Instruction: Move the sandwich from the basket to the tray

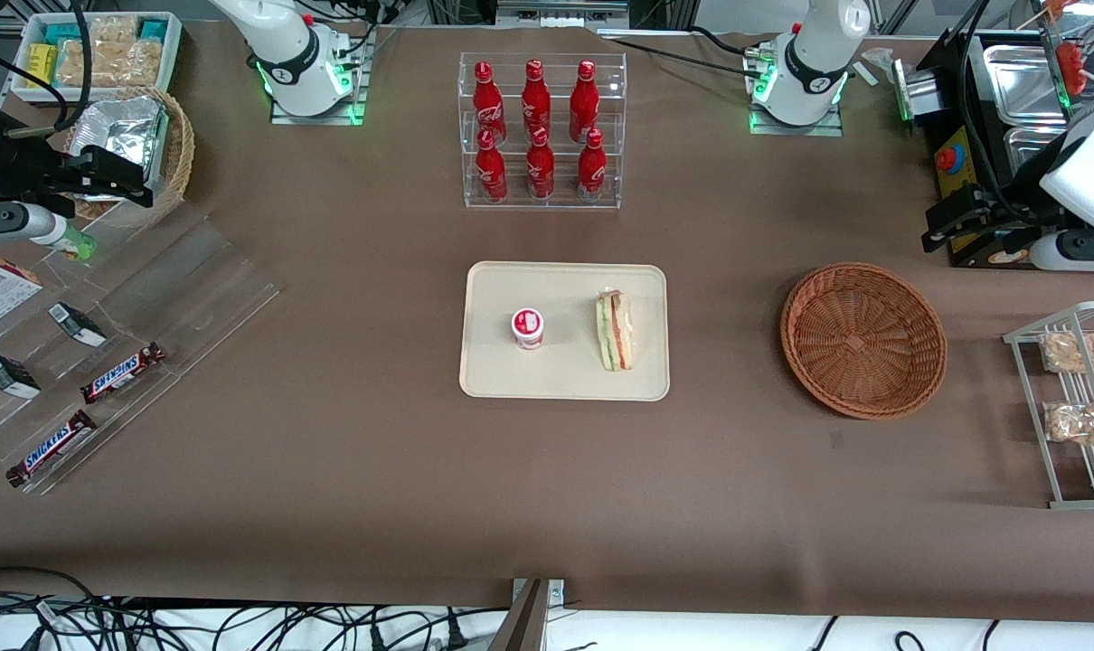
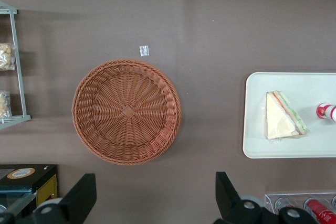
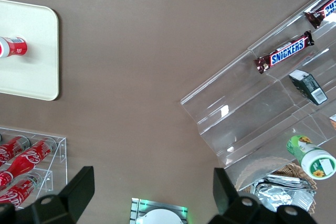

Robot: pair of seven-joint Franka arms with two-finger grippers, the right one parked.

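Observation:
The wrapped triangular sandwich (image 1: pixel 615 330) (image 2: pixel 283 116) lies on the cream tray (image 1: pixel 565 380) (image 2: pixel 294 85), beside a small red-and-white cup (image 1: pixel 528 327) (image 2: pixel 326 112). The reddish-brown wicker basket (image 1: pixel 863 339) (image 2: pixel 126 112) sits empty on the table, toward the working arm's end from the tray. My left gripper (image 1: pixel 940 231) (image 2: pixel 155 192) hangs above the table, farther from the front camera than the basket and apart from it. Its fingers (image 2: pixel 84 195) stand wide open with only bare tablecloth between them.
A clear rack of red cola bottles (image 1: pixel 542 131) stands farther from the front camera than the tray. A wire rack with bagged snacks (image 1: pixel 1076 407) and metal trays (image 1: pixel 1026 86) sit at the working arm's end. A Snickers display (image 1: pixel 122 372) and a pale foil-packet basket (image 1: pixel 140 145) sit at the parked arm's end.

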